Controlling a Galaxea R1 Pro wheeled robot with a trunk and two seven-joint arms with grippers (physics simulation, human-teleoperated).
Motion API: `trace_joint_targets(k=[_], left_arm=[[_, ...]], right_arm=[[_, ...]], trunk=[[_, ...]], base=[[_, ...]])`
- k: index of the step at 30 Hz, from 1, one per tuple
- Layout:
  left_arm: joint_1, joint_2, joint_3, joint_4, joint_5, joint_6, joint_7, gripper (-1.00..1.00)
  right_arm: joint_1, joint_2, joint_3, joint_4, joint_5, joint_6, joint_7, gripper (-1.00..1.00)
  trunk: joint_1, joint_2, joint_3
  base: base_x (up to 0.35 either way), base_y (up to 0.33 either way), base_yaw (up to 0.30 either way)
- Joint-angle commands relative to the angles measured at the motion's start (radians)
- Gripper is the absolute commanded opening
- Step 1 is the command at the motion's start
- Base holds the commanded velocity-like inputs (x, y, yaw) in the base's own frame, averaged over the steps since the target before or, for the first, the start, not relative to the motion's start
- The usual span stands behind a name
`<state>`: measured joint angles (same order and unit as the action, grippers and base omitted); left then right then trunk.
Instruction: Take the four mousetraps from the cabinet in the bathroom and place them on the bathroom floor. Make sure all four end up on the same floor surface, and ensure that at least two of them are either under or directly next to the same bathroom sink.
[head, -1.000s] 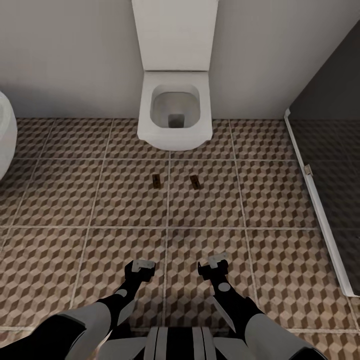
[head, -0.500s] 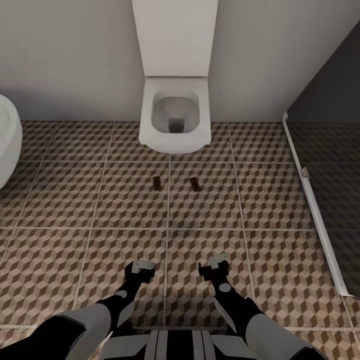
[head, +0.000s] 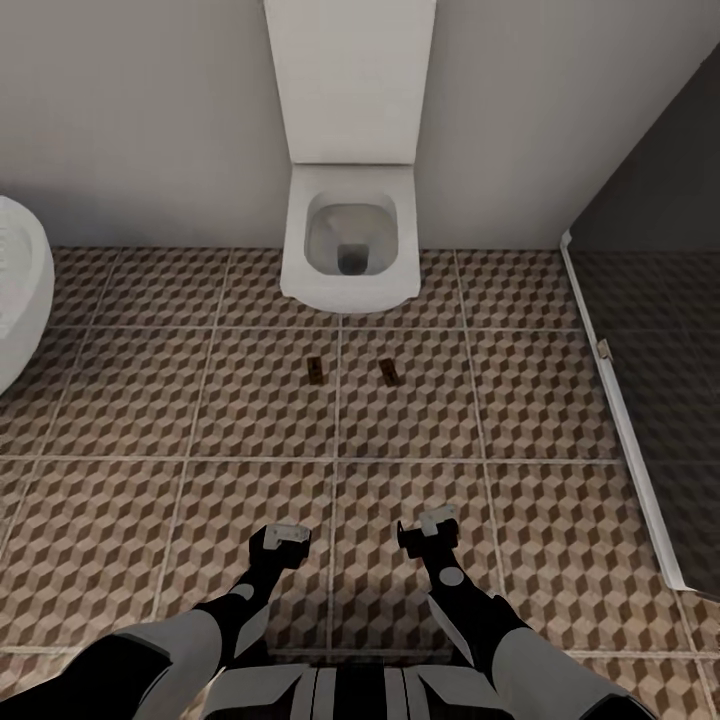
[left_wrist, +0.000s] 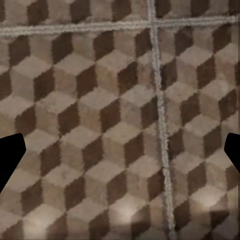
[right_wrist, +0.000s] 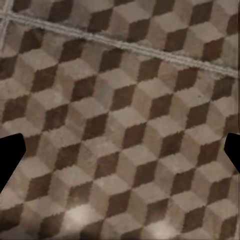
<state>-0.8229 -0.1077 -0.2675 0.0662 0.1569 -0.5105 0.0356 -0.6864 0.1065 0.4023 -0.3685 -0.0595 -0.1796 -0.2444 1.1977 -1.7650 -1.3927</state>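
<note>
Two mousetraps lie flat on the cube-patterned bathroom floor (head: 560, 400) in front of the toilet: one mousetrap (head: 316, 369) to the left and another mousetrap (head: 390, 370) to the right, a short gap between them. My left gripper (head: 283, 540) and right gripper (head: 428, 530) hang low over the tiles, well short of the traps. Both are open and empty. In the wrist views the black fingertips (left_wrist: 10, 157) (right_wrist: 10, 155) sit far apart at the picture edges, with bare floor tile (left_wrist: 120, 125) (right_wrist: 120, 125) between them. The cabinet is out of view, and the bathroom sink shows partly at the left edge.
A white square toilet (head: 348, 245) stands against the grey wall straight ahead. A white rounded fixture (head: 18, 290) edges in at the left. A dark shower area (head: 670, 380) with a white threshold strip (head: 620, 420) borders the tiles on the right.
The whole head view has shifted: toilet and traps sit slightly lower and the left white fixture shows more, so the camera has moved. The grippers keep their pose.
</note>
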Motion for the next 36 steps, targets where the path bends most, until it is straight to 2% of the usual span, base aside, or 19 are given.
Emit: trace_joint_targets(k=[1,36], left_arm=[[-0.001,-0.001,-0.009,0.004,0.007,-0.006,0.003,1.0],[0.007,0.0,-0.009,0.004,0.007,-0.008,0.003,1.0]], right_arm=[[-0.001,-0.001,0.008,0.001,-0.006,-0.005,-0.007,1.0],[-0.001,-0.001,0.009,0.005,-0.008,-0.014,-0.003,1.0]], trunk=[[-0.004,0.007,0.003],[-0.138,0.252,0.113]], base=[[0.0,0.0,0.0],[0.0,0.0,0.0]])
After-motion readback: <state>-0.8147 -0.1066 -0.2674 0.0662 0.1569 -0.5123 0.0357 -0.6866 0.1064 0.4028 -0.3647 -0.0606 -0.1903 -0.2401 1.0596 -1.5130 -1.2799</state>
